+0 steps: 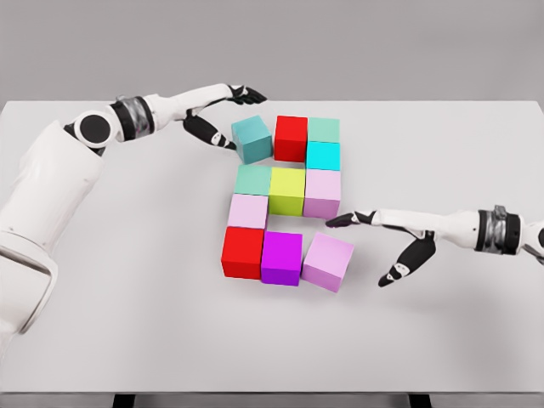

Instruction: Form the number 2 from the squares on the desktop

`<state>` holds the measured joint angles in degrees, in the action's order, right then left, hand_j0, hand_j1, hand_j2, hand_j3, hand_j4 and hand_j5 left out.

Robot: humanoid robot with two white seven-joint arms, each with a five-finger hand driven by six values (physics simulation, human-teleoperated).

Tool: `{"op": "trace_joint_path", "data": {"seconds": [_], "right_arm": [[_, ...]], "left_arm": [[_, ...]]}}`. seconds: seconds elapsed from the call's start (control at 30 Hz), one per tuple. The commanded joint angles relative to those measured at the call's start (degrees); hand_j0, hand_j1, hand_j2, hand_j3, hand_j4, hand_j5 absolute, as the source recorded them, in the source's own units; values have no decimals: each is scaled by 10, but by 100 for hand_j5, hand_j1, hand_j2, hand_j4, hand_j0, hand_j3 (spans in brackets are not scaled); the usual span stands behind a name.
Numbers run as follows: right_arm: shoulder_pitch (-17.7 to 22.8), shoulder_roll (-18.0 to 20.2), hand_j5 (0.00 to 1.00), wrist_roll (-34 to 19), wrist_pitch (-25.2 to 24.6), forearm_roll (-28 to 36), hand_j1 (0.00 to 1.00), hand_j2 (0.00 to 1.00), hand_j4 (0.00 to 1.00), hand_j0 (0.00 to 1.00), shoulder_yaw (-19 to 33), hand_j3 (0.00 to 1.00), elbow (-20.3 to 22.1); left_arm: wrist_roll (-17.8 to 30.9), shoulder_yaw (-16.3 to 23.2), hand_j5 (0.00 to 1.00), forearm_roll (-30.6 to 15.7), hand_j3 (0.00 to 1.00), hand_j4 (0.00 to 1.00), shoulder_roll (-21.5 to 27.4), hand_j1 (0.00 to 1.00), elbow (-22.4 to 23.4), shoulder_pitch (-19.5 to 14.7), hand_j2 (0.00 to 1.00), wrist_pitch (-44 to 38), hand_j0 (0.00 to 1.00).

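Cubes (pixel 287 191) clustered mid-frame on white table (pixel 127 323), long axis top to bottom; teal cube (pixel 252 138) upper left and lilac cube (pixel 328 262) lower right both skewed (others square). Left hand (pixel 223 115) spread, touching the teal one; right hand (pixel 387 242) spread, just right of the lilac.

Two glossy white arms of rounded shell segments, left arm (pixel 51 183) seen with a bulky upper casing, black disc at its joint and grey-black banded cuff, right arm (pixel 459 225) ringed by a similar dark cuff, slim white hands tipped with black fingers.
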<state>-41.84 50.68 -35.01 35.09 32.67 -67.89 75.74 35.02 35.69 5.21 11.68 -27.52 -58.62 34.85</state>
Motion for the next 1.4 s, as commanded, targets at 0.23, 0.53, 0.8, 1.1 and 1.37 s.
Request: {"op": "trace_joint_path", "data": {"seconds": [0.23, 0.53, 0.8, 1.1, 1.37], "right_arm": [[-1, -1, 100, 0, -1, 4, 100, 100, 100, 100, -18, 100, 7], [-2, -1, 100, 0, -1, 3, 100, 100, 100, 100, -18, 100, 18], [-36, 1, 100, 0, -1, -2, 100, 100, 100, 100, -11, 100, 18], [-52, 129, 100, 0, -1, -66, 100, 100, 100, 100, -10, 100, 48], [-99, 115, 100, 0, -1, -448, 100, 100, 100, 100, 15, 100, 149]], "left_arm": [[0, -4, 88, 4, 88, 88, -3, 88, 48, -17, 88, -48, 88], [-35, -9, 87, 38, 87, 87, -16, 87, 55, -33, 87, -99, 87], [-39, -9, 87, 38, 87, 87, -39, 87, 55, -33, 87, -98, 87], [-51, -9, 86, 38, 86, 86, -40, 86, 57, -35, 86, -100, 86], [-55, 2, 82, 76, 82, 82, -25, 82, 64, -47, 82, -119, 82]]}}
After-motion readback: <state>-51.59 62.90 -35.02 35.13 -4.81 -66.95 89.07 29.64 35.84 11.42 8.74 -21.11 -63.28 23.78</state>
